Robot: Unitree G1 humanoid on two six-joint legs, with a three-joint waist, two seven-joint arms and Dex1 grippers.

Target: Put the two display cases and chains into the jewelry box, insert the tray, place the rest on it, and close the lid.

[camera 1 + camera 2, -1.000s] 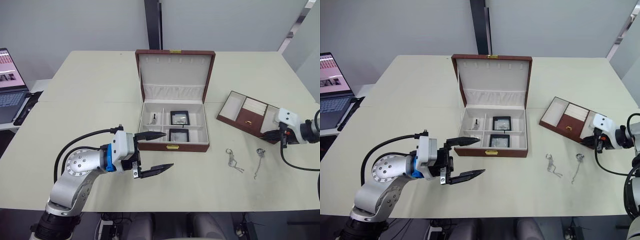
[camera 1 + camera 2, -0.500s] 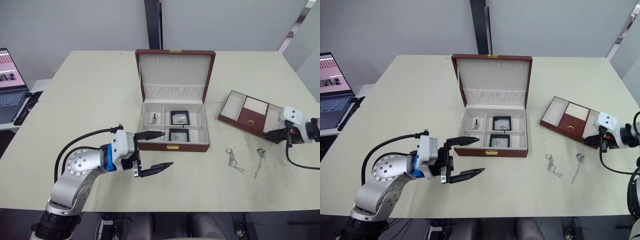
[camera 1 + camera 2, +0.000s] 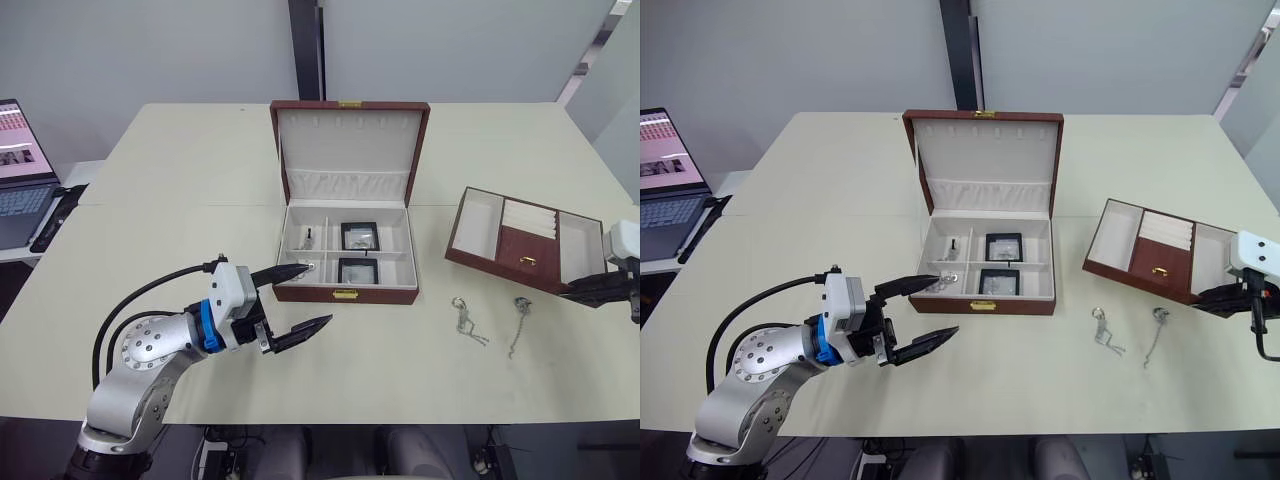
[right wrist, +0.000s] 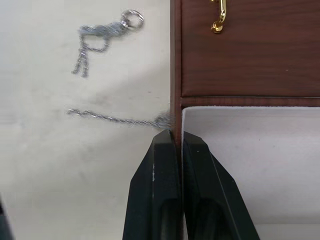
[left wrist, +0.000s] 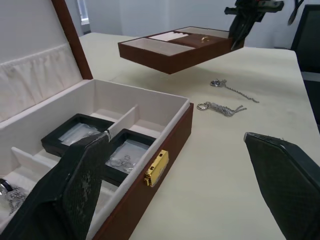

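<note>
1. Pale cream table under grey walls; laptop at the far left edge.
2. Jewelry box at table centre, lid standing upright. Two display cases in the right-hand compartments, one behind the other. Small metal pieces in a left compartment (too small to identify).
3. Tray to the right of the box, lifted clear of the table and tilted, as seen in the left wrist view. Cream compartments bare; dark red centre flap with gold tab.
4. Right gripper clamped on the tray's near wall, one finger outside, one inside the end compartment.
5. Left gripper spread wide, holding nothing, hovering just before the box's front left corner; upper finger tip over the front wall.
6. Two chains on the table right of the box, in front of the tray, nearer the front edge, slightly apart. Broad open table on the left and behind the tray.
</note>
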